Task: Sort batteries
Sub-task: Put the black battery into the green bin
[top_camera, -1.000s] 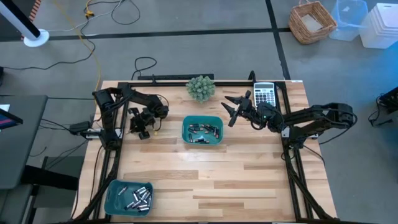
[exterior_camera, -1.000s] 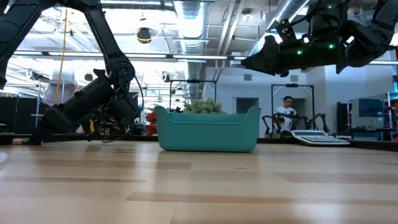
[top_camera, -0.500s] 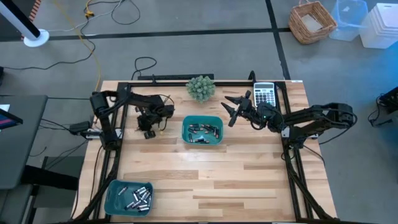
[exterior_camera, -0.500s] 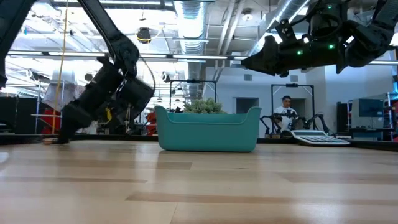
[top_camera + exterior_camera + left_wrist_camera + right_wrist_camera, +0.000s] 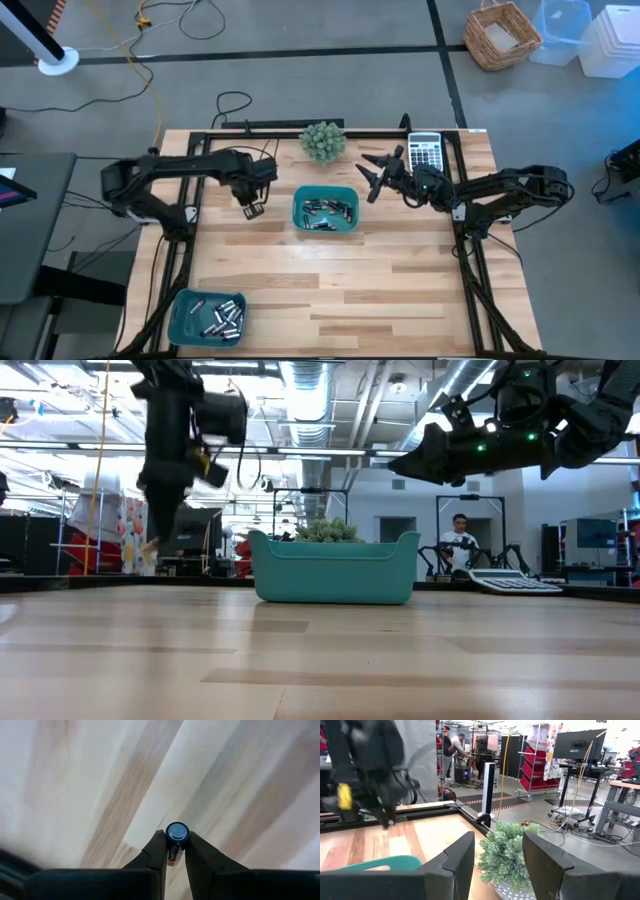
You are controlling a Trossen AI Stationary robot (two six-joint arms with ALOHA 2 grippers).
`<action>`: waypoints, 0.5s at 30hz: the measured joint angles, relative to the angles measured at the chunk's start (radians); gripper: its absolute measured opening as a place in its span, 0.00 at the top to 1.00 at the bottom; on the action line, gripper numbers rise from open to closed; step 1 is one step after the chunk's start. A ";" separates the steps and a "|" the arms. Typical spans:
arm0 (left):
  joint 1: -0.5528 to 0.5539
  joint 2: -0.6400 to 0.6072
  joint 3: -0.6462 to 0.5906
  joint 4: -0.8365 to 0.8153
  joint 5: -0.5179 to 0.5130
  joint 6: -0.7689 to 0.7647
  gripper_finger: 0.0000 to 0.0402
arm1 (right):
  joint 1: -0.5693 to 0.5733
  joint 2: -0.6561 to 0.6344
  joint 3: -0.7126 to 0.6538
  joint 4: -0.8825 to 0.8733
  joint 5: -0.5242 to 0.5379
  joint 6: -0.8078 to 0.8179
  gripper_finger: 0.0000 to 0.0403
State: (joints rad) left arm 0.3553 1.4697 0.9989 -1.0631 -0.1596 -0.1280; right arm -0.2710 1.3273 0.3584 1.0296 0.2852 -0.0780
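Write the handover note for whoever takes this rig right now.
Left gripper: shut on one battery, raised over bare table left of the centre tray.
Right gripper: open, empty, hovering right of that tray near the calculator.
Batteries lie in the centre tray and in the front-left tray.
Done: one cell picked.
Left: place it, then sort the rest.

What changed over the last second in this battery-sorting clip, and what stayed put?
The left pincer, shut on a small dark cylindrical battery, rose from low over the wooden table and swung toward the teal plastic tray in the middle, now pointing straight down beside it. The right pincer stayed open and raised near the grey calculator. Both trays, plant and calculator did not move.
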 joint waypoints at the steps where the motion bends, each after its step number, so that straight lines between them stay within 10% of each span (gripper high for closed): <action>1: -0.011 -0.026 0.004 0.016 -0.001 -0.004 0.90 | 0.000 0.000 0.000 -0.003 0.000 0.000 0.55; 15: -0.132 -0.233 0.012 0.622 -0.005 0.085 0.90 | 0.000 0.000 0.000 -0.004 0.000 0.002 0.55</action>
State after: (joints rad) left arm 0.2230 1.2367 1.0107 -0.4410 -0.1650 -0.0426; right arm -0.2710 1.3273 0.3584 1.0253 0.2852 -0.0765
